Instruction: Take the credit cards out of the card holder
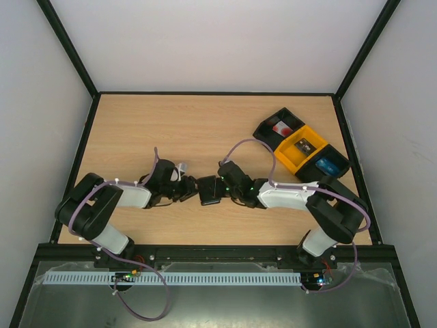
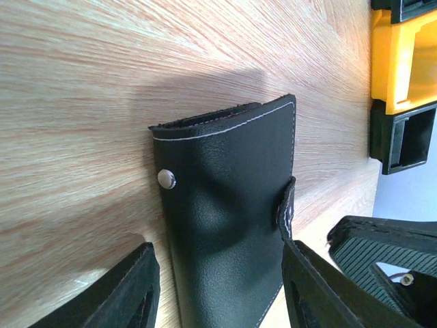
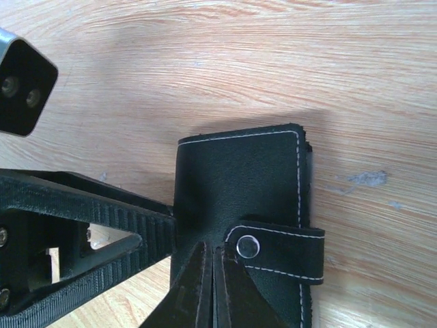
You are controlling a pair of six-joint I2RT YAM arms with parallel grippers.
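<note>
The card holder (image 1: pixel 208 190) is a closed black case, its snap strap (image 3: pixel 276 251) fastened. It sits between my two grippers at the table's middle, and its shadow on the wood suggests it is slightly raised. My left gripper (image 2: pixel 218 254) straddles its width, one finger (image 2: pixel 311 283) against the strap edge and the other (image 2: pixel 126 290) close by the opposite edge. My right gripper (image 3: pixel 214 258) is shut, its tips on the cover (image 3: pixel 235 178) beside the strap's free end. I cannot tell if it pinches anything. No cards show at the holder.
Three joined open bins stand at the back right: a black one (image 1: pixel 280 126) with a pale, red-marked item inside, a yellow one (image 1: pixel 300 147), and a black one (image 1: pixel 329 164) holding something blue. Black frame rails edge the table.
</note>
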